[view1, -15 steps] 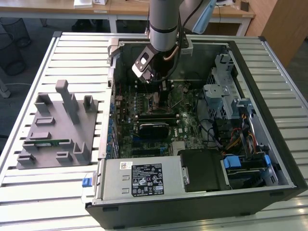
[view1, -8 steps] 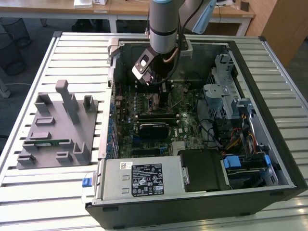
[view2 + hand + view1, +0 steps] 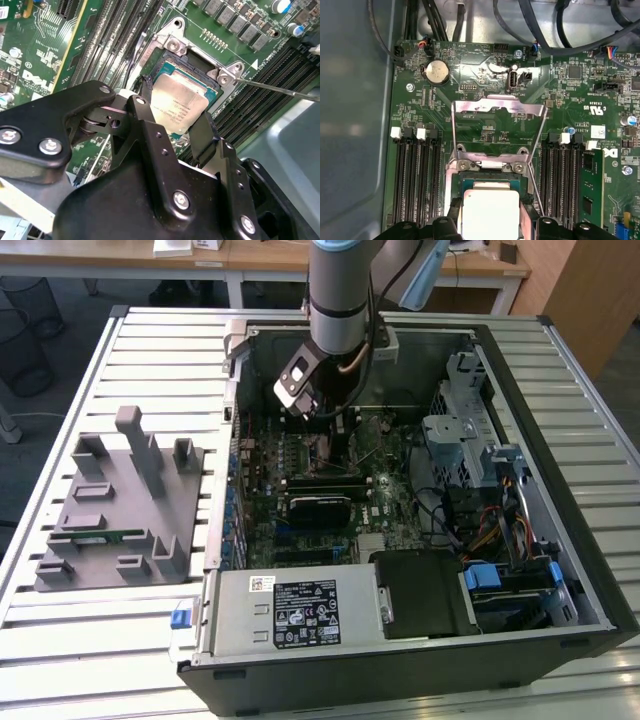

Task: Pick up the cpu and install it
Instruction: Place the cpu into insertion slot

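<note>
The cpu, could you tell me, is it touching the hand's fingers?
Touching. In the first wrist view the hand has its fingers flush against opposite edges of the cpu, no gap showing.

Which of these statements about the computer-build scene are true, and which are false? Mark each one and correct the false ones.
1. The gripper is closed on the cpu at the socket. True.
2. The metal load plate is shut over the cpu. False: it is swung open, away from the socket.
3. A green memory stick lies on the grey tray outside the computer case. True.
4. The gripper hangs above the grey tray. False: it is inside the computer case, over the motherboard.
</note>
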Controlling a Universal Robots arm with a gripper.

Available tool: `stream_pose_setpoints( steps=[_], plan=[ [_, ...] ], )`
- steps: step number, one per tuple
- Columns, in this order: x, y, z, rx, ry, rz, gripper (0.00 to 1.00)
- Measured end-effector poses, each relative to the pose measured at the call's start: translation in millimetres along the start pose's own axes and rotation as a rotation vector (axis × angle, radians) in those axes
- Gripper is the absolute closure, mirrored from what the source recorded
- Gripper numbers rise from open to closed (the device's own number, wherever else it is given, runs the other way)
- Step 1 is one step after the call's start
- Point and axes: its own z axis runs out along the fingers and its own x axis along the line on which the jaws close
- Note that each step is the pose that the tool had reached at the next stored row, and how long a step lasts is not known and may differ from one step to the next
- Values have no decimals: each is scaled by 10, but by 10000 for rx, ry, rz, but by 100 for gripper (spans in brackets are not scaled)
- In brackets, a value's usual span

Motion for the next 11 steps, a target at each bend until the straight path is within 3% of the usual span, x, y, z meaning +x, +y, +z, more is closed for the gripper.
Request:
stream_pose_setpoints(
  steps=[11],
  plan=[
    [0, -3, 43, 0, 1, 5, 46]
  ],
)
